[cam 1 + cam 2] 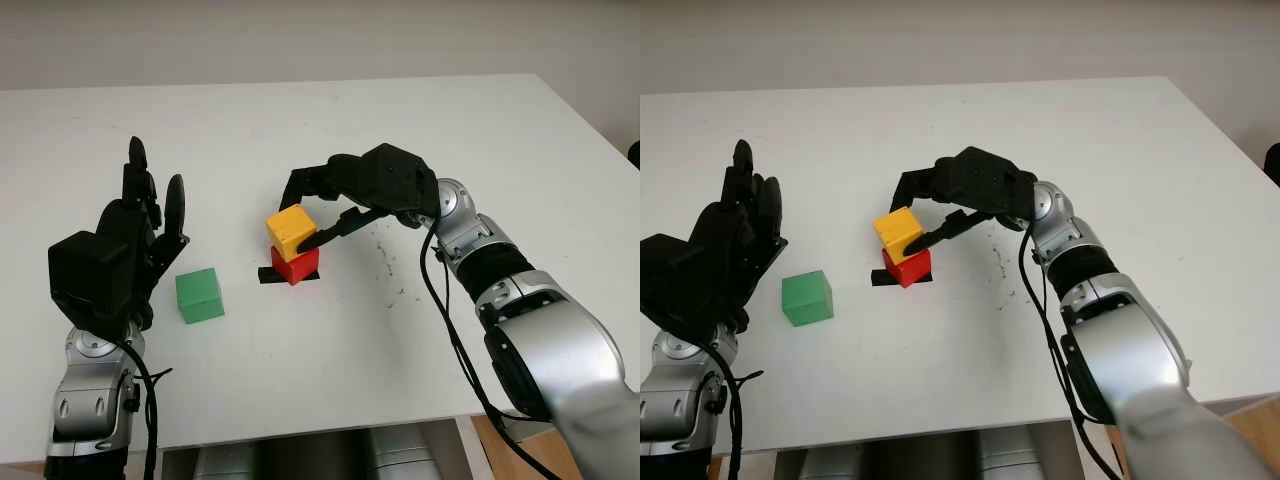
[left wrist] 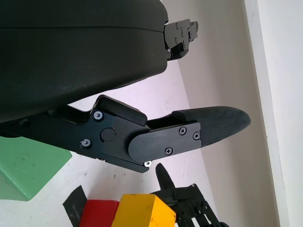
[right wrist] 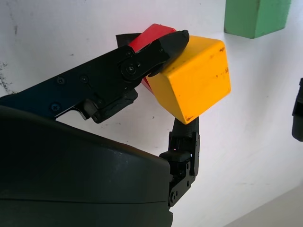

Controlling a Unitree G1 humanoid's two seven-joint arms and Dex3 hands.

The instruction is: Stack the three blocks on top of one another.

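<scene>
no brand, label or writing can be read on anything here. the yellow block (image 1: 291, 230) sits on the red block (image 1: 296, 266), turned a little askew, near the middle of the white table (image 1: 330, 120). the red block stands on a patch of black tape (image 1: 268, 274), which it mostly hides. the right hand (image 1: 345, 205) pinches the yellow block, one finger (image 3: 142, 59) against its near side and another (image 3: 184, 142) on the far side. the green block (image 1: 199, 295) lies apart to the left, just beside the left hand (image 1: 120, 250), which is raised, open and holding nothing. in the left wrist view the green block is cut off at the edge.
</scene>
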